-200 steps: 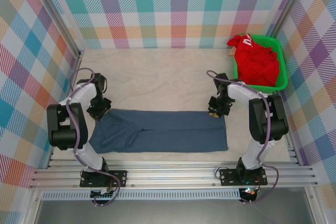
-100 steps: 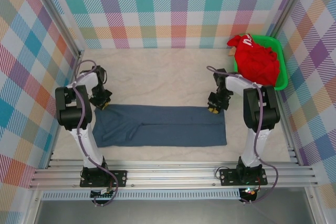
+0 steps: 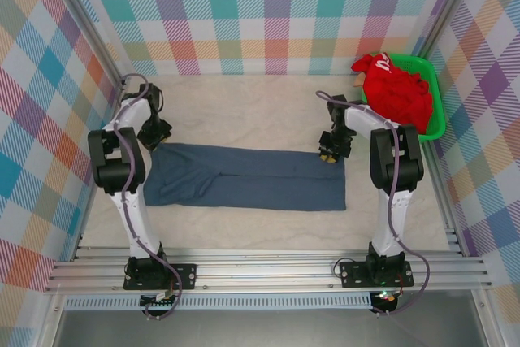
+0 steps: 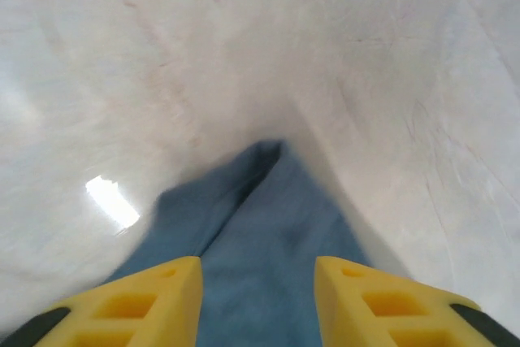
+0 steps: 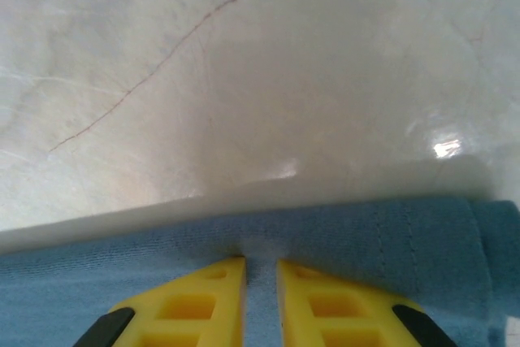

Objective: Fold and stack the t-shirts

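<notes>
Mid-fold on the blue shirt (image 3: pixel 248 178): it lies as a long band across the middle of the table (image 3: pixel 244 115), running left to right, already narrowed to a strip. Each arm sits at a far corner of that strip. The red shirt (image 3: pixel 396 93) is bunched in the green basket (image 3: pixel 437 123) at the table's far right corner, not yet started.

Right gripper (image 3: pixel 328 156): fingers nearly closed with a thin fold of blue cloth between them, so I read it as pinching the far right hem. Left gripper (image 3: pixel 154 137): fingers stand partly apart with cloth lying between them; can't tell if it's gripping or just straddling the corner.

Next move, my guess: secure the left corner, then lift both ends evenly and carry the far edge toward the near edge, or fold end over end. It needs matched height and pace on both sides, or the strip will skew.

View differences:
- Top view gives the whole layout, both shirts, the basket and the strip's shape, but the fingertips are too small to judge.
- Right wrist (image 5: pixel 261 302) shows the narrow gap and the hem seam right at the tips.
- Left wrist (image 4: pixel 258 298) shows the wider gap and the cloth tapering to a point ahead, blurred.
</notes>
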